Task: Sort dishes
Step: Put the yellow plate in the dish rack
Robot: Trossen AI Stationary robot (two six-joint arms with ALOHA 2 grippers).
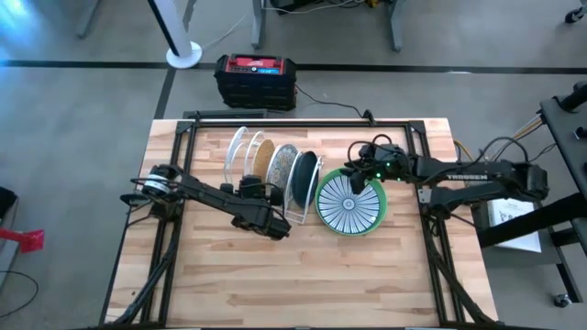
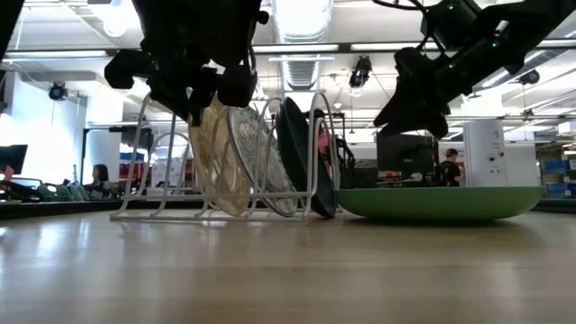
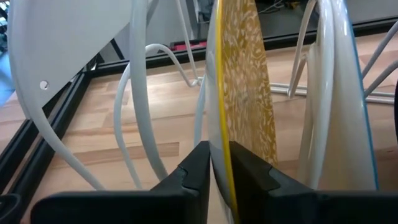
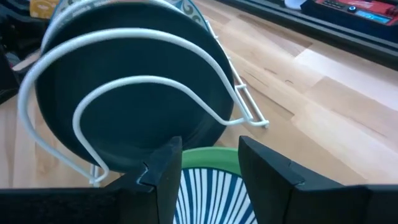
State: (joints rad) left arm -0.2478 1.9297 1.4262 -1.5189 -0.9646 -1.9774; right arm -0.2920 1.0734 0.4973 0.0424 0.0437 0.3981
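Looking down from above, the left hand [image 1: 268, 223] sits at the white rack [image 1: 240, 147] on the tabletop [image 1: 303, 275]; the right hand [image 1: 356, 180] hovers over the striped green plate [image 1: 351, 207] lying flat beside it. In the left wrist view, fingers [image 3: 198, 168] pinch the mustard-yellow plate [image 3: 245, 81] standing upright. In the right wrist view, spread fingers [image 4: 264, 174] straddle the green plate's rim without gripping, beside the racked dark teal plate [image 4: 130, 74].
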